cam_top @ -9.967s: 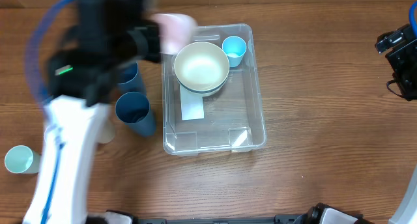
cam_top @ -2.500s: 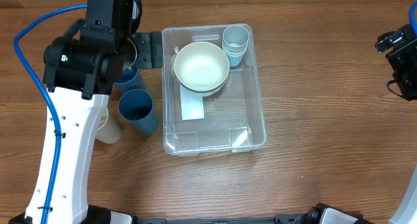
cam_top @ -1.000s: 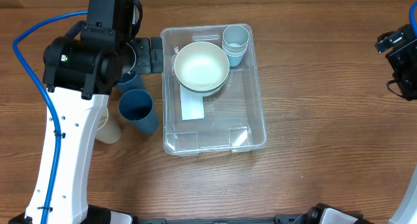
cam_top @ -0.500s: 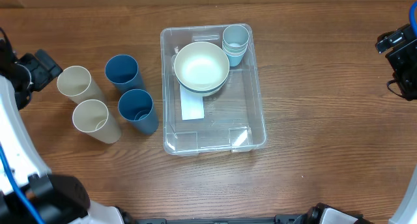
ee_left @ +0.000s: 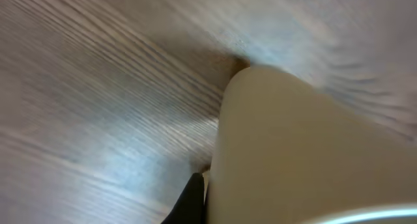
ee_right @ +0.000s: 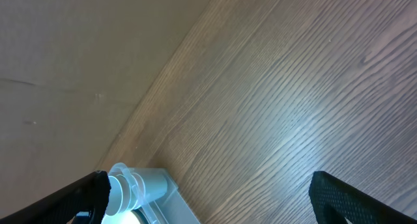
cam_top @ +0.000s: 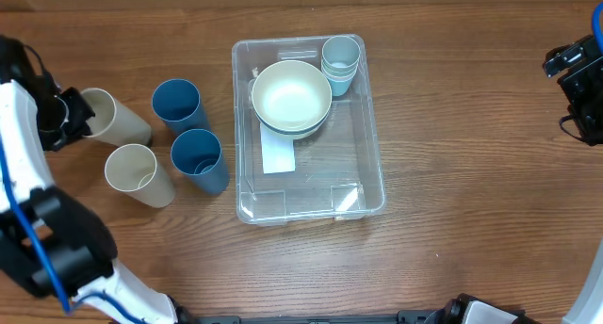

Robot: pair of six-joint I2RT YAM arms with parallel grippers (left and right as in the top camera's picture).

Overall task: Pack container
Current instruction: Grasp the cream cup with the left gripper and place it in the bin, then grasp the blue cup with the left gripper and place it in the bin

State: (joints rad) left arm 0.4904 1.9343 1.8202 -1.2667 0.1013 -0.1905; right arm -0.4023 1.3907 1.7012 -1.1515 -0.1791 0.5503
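Fingers of left gripper [cam_top: 73,113] touching cream cup [ee_left: 293,146] — clenched or loose, cannot tell. Fingers of right gripper [ee_right: 205,185] spread wide over table [ee_right: 293,87], container [cam_top: 372,164] well apart from them.

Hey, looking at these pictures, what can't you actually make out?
Left hand: overhead, fingers too small and dark to separate; wrist view blurred and filled by a cream cup, so grip unclear.
Bowls: overhead, the top bowl hides how many sit beneath.
Label in the container: print too small overhead, partly under the bowls.
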